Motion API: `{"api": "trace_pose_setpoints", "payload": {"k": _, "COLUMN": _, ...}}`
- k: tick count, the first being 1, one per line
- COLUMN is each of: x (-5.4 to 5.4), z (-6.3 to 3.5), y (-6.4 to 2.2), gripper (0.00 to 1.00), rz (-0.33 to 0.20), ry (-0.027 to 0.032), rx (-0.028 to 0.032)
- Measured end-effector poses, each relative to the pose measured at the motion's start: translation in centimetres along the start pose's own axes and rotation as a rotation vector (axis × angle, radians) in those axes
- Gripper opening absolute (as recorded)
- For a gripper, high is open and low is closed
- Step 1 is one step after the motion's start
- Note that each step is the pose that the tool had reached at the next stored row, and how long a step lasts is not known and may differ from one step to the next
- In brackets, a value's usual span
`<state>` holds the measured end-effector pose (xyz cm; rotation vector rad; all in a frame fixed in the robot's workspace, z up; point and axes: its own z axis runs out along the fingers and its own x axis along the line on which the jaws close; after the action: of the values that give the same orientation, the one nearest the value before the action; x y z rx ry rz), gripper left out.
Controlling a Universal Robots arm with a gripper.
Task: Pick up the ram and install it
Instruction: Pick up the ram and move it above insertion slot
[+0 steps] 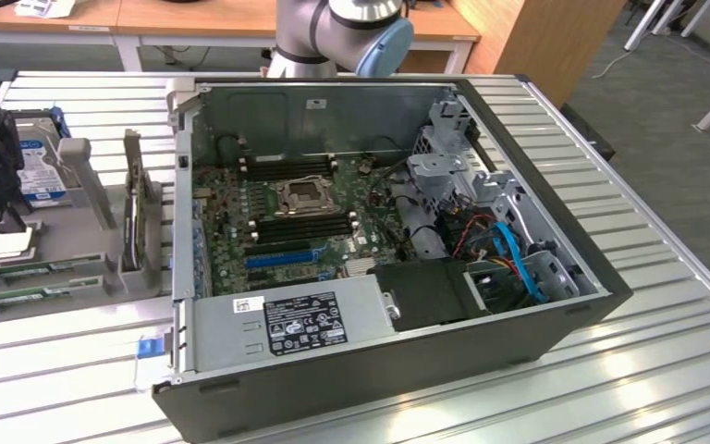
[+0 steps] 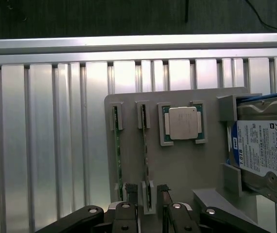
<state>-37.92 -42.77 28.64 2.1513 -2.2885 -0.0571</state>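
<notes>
Two green ram sticks stand on edge in a grey holder [image 2: 187,170]: one [image 2: 116,150] near its outer side and one [image 2: 145,150] beside the CPU. My gripper [image 2: 147,196] is open just above the holder. Its dark fingers [image 2: 130,193] stand either side of the end of the ram nearest the CPU, without touching it. In the exterior view the gripper [image 1: 12,222] hangs over the holder [image 1: 84,250] at the far left, with the ram sticks [image 1: 34,273] lying below it. Black memory slots [image 1: 299,227] sit on the motherboard inside the open case [image 1: 553,324].
A silver CPU [image 2: 183,123] rests in the holder next to the ram. A blue-labelled hard drive [image 2: 265,150] stands in a bracket at one end. An upright expansion card [image 1: 140,217] stands in the holder, at its side nearest the case. Everything rests on a ribbed metal table [image 1: 651,370].
</notes>
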Motion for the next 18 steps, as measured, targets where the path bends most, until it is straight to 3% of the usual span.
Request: {"api": "trace_pose_setpoints", "payload": {"k": 18, "x": 0.0, "z": 1.13, "y": -0.03, "gripper": 0.3, "rz": 0.0, "ry": 0.0, "rx": 0.0}}
